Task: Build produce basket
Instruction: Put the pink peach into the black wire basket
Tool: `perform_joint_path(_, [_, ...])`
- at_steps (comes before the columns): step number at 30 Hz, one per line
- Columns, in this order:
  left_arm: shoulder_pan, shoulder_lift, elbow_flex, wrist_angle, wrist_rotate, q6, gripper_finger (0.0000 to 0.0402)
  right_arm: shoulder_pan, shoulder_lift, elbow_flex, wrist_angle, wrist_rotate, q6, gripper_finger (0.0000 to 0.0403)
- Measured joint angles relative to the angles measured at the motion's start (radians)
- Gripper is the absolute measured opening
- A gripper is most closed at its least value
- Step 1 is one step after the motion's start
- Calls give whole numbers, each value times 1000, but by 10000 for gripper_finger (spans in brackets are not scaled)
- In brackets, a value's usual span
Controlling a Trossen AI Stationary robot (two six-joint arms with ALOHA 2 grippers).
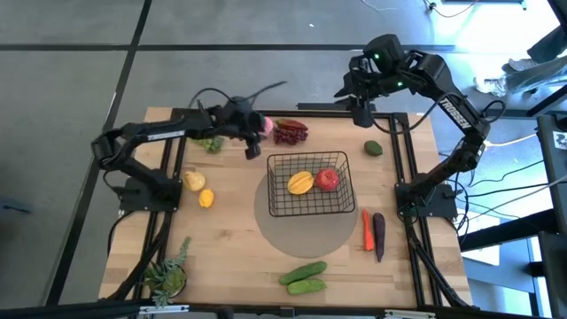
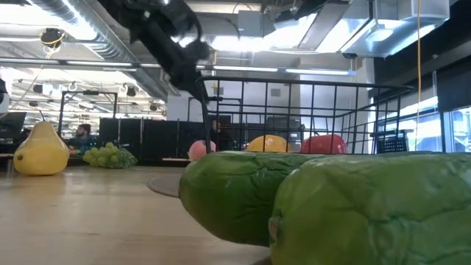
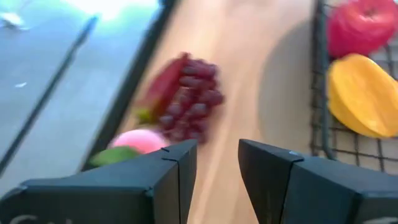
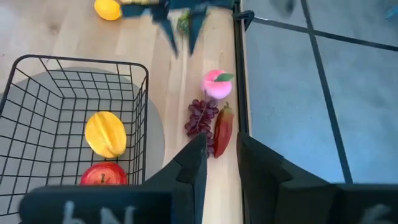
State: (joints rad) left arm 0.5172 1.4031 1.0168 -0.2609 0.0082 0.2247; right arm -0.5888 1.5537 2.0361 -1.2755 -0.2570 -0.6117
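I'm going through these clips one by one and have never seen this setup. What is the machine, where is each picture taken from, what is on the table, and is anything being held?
Two dark robot arms work at a wooden table. One picture looks straight down, one looks level across the tabletop, and two come from cameras on the wrists.

A black wire basket already holds a starfruit and an apple. Outside it lie purple grapes, a pink peach, cucumbers, a carrot and an eggplant.

The left tool hovers near the peach with a gap between its fingers, holding nothing. The right tool waits over the table's far edge, also holding nothing.
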Motion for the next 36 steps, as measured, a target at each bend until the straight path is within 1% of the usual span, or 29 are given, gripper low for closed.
perform_joint_path(3, [21, -72, 0, -71, -55, -102, 108, 0, 1, 0, -27, -19, 0, 83])
perform_joint_path(7, [27, -146, 0, -189, -65, -209, 108, 0, 1, 0, -35, -24, 0, 83])
perform_joint_path(9, [28, -164, 0, -230, -89, -293, 108, 0, 1, 0, -35, -24, 0, 83])
perform_joint_path(12, [47, -162, 0, -225, -111, -391, 108, 0, 1, 0, -34, -24, 0, 83])
perform_joint_path(16, [78, -139, 2, -214, -90, -403, 108, 0, 1, 0, -28, -24, 0, 83])
perform_joint_path(19, [109, -109, 0, -260, -57, -456, 108, 0, 1, 0, -29, -24, 0, 83])
perform_joint_path(21, [137, -106, 1, -300, -67, -525, 108, 0, 1, 0, -29, -24, 0, 83])
perform_joint_path(23, [161, -96, 1, -345, -81, -562, 108, 0, 1, 0, -30, -24, 0, 83])
perform_joint_path(26, [179, -78, 1, -345, -75, -609, 108, 0, 1, 0, -30, -24, 0, 83])
perform_joint_path(28, [191, -66, 1, -345, -69, -601, 108, 0, 1, 0, -31, -24, -2, 83])
perform_joint_path(30, [198, -59, 0, -323, -70, -539, 108, 0, 1, 0, -31, -24, -3, 83])
perform_joint_path(32, [199, -45, 1, -268, -63, -478, 108, 0, 1, 0, -31, -24, -3, 83])
perform_joint_path(34, [203, -23, 1, -211, -24, -437, 108, 0, 1, 0, -31, -24, -3, 83])
perform_joint_path(36, [221, 2, 1, -149, 56, -426, 108, 0, 1, 0, -31, -24, -3, 83])
